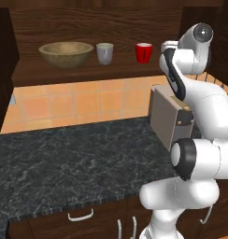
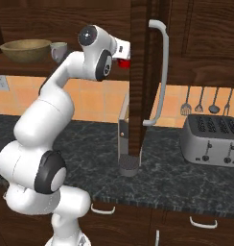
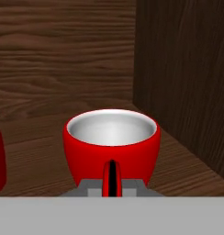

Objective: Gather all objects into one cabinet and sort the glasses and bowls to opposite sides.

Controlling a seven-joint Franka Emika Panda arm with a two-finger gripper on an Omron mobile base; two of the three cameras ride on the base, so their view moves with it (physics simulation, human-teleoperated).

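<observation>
Left base view: tan bowl [image 1: 66, 52], grey cup [image 1: 105, 52] & red cup [image 1: 144, 52] line the cabinet shelf [image 1: 88, 71]; right base view: arm reaches behind door [image 2: 139, 77]; hand view: fingers closed on red mug [image 3: 112, 143] handle, mug on shelf nr cabinet's side wall.

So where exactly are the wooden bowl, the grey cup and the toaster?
Tan bowl [image 1: 66, 54], left base view, on its outer front wall.
Grey cup [image 1: 105, 54], left base view, on the middle of its side.
Toaster [image 2: 211, 144], right base view, on its front face below the slots.
</observation>
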